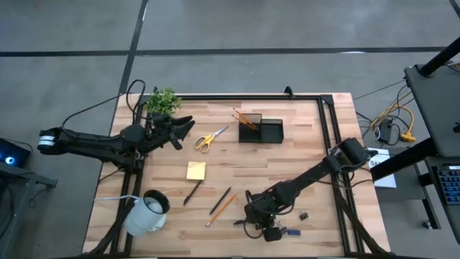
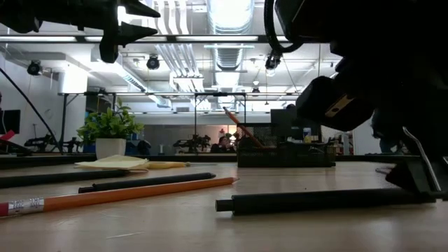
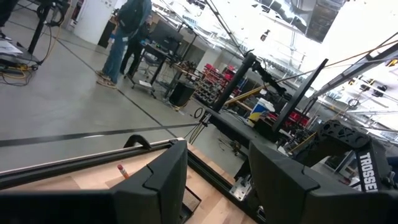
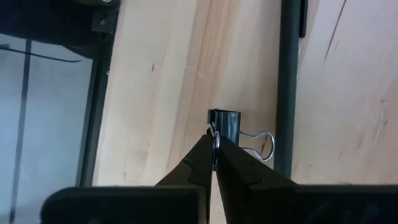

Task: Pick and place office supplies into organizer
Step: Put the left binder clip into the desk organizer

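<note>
My right gripper [image 1: 249, 216] is down at the table's near middle, shut on a small black binder clip [image 4: 225, 124]. A dark pen [image 4: 287, 87] lies right beside the clip. The black organizer [image 1: 260, 129] stands at the far middle with orange pencils leaning in it. Yellow-handled scissors [image 1: 210, 138], a yellow sticky pad [image 1: 195, 170], two dark pens [image 1: 192, 192] [image 1: 221, 199] and an orange pencil [image 1: 222, 209] lie flat on the wood. My left gripper [image 1: 183, 129] hangs open above the far left, beside the scissors, holding nothing. My right gripper pinches one wire handle [image 4: 216, 142] of the binder clip between its two fingertips, slanting down from above. The clip's black body sticks out just past the tips, and the second wire loop [image 4: 261, 144] lies out to one side. Whether the clip rests on the wood, I cannot tell.
A white mug [image 1: 147, 212] lies at the near left and a small green plant [image 1: 163, 101] stands at the far left corner. Two small dark bits [image 1: 302, 215] [image 1: 291, 232] lie near my right gripper. A black rail [image 1: 327, 137] runs along the table's right side.
</note>
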Motion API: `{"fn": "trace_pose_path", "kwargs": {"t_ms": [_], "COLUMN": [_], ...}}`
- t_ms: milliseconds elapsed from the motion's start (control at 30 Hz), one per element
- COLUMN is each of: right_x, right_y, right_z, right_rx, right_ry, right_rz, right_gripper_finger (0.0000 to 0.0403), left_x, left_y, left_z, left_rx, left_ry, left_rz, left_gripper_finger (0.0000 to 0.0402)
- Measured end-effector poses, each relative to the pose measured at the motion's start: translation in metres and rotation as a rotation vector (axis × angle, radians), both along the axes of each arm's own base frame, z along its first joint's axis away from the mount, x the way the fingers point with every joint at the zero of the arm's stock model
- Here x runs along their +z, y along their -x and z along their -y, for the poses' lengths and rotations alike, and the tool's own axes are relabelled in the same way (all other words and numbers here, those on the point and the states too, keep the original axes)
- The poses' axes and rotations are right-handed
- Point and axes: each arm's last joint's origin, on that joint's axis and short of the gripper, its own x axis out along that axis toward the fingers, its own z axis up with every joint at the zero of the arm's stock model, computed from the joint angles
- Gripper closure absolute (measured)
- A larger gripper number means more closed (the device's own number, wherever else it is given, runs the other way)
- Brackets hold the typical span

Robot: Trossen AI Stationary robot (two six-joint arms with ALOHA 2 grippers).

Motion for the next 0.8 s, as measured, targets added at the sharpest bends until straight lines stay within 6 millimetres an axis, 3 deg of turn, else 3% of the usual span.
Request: {"fn": "trace_pose_path", "kwargs": {"t_ms": [800], "right_x": [0.038], "right_y": [-0.011], "right_z": [-0.006], "right_rx": [-0.026], "right_ry": [-0.053], "right_rz": [0.096], "right_gripper_finger": [0.0395], "left_x": [0.000], "left_y": [0.000], "left_z": [0.000], "left_rx": [-0.004], "left_ry": [0.001], "left_rz": [0.001], "left_gripper_finger": [0.0244]}}
